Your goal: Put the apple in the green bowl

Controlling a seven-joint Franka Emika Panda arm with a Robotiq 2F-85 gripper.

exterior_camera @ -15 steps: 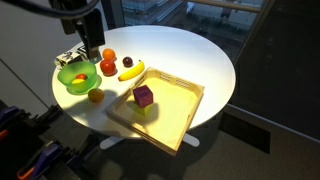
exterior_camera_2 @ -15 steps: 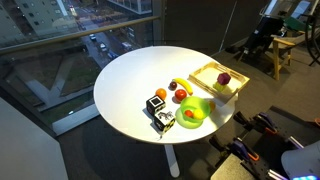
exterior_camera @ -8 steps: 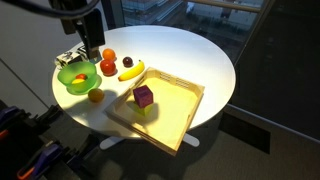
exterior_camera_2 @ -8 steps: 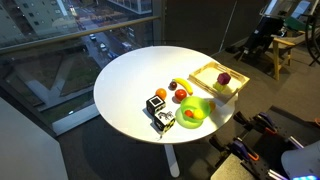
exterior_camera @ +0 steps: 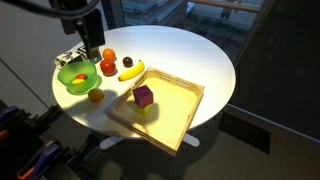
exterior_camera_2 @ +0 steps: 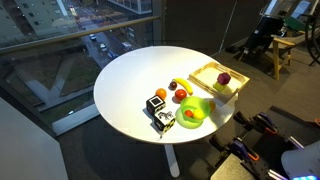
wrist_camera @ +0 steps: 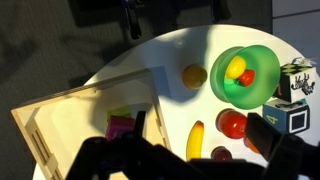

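Note:
The red apple [exterior_camera: 107, 68] lies on the white round table next to the lime-green bowl [exterior_camera: 66, 84]. In the wrist view the apple [wrist_camera: 232, 124] lies just below the bowl [wrist_camera: 262, 88], which holds small yellow and red pieces. My gripper [exterior_camera: 91, 50] hangs above the fruits near the bowl. In the wrist view its dark fingers [wrist_camera: 200, 122] are spread open and empty, with the apple close to the right finger. In an exterior view the apple [exterior_camera_2: 183, 96] sits beside the bowl [exterior_camera_2: 200, 104].
A banana [wrist_camera: 197, 140], a dark purple fruit [wrist_camera: 220, 155] and an orange [wrist_camera: 194, 75] lie around the apple. Another orange [exterior_camera: 109, 55] sits behind it. A printed cube [exterior_camera: 68, 57] stands by the bowl. A wooden tray [exterior_camera: 180, 108] holds a purple block [exterior_camera: 143, 96].

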